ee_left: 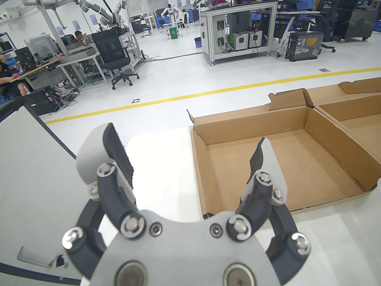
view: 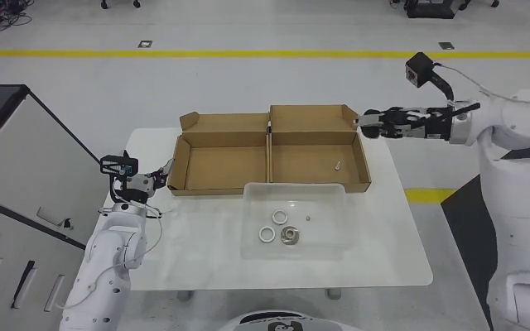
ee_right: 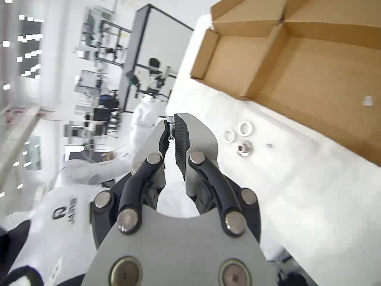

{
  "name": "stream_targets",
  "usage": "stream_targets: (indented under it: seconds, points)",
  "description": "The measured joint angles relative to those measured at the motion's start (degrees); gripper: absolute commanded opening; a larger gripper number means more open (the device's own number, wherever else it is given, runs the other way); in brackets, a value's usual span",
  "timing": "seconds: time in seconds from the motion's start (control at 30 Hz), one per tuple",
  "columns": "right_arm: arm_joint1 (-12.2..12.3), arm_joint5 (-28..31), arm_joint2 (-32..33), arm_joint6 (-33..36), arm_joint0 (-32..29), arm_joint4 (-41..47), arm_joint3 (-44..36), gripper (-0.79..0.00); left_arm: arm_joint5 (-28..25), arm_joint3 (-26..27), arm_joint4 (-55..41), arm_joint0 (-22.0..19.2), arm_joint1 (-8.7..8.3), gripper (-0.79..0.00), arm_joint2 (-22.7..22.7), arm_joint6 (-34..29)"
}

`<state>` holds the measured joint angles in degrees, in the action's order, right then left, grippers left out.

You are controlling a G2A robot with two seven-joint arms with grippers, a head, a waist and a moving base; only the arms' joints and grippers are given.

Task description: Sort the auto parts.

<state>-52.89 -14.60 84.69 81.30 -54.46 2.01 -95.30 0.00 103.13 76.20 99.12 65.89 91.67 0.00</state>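
The white counter (view: 207, 248) carries two open cardboard boxes side by side, the left box (view: 219, 168) bare and the right box (view: 306, 161) with one small bolt (view: 338, 164) lying on its floor. In front of them sits a clear tray (view: 331, 244) holding two white rings (view: 281, 217), a metal nut (view: 289, 236) and a tiny screw (view: 308, 218).

The right jaws hang over the right box's far outer corner, nearly closed, pinching a second small bolt (ee_right: 170, 128) at their very tips. The left jaws stand wide open and empty just beside the left box's outer wall.

The grip is thin, so the bolt could slip out early. Let go this close to the corner, it may strike the wall or flap and roll off the counter.
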Motion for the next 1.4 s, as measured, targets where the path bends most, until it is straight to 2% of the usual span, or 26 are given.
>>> stream_targets:
  seconds: [0.2, 0.37, 0.57, 0.87, 1.4]
  points:
    - [-0.87, 2.96, -12.27, -1.63, 7.93, -13.23, 6.50, -0.785, 0.00, 0.00, 0.00, 0.00, 0.00, 0.000, 0.00, 0.00]
    - [-2.56, 4.60, -22.69, -3.44, 12.68, -20.06, 11.86, -0.785, 0.00, 0.00, 0.00, 0.00, 0.00, 0.000, 0.00, 0.00]
    - [-4.71, 4.98, -31.85, -6.36, 15.37, -24.88, 17.70, -0.785, 0.00, 0.00, 0.00, 0.00, 0.00, 0.000, 0.00, 0.00]
    - [-7.67, 3.68, -40.07, -12.58, 16.83, -29.30, 24.08, -0.785, 0.00, 0.00, 0.00, 0.00, 0.00, 0.000, 0.00, 0.00]
    - [-14.51, 2.14, -51.48, -17.57, 20.46, -34.00, 39.95, -0.785, 0.00, 0.00, 0.00, 0.00, 0.00, 0.000, 0.00, 0.00]
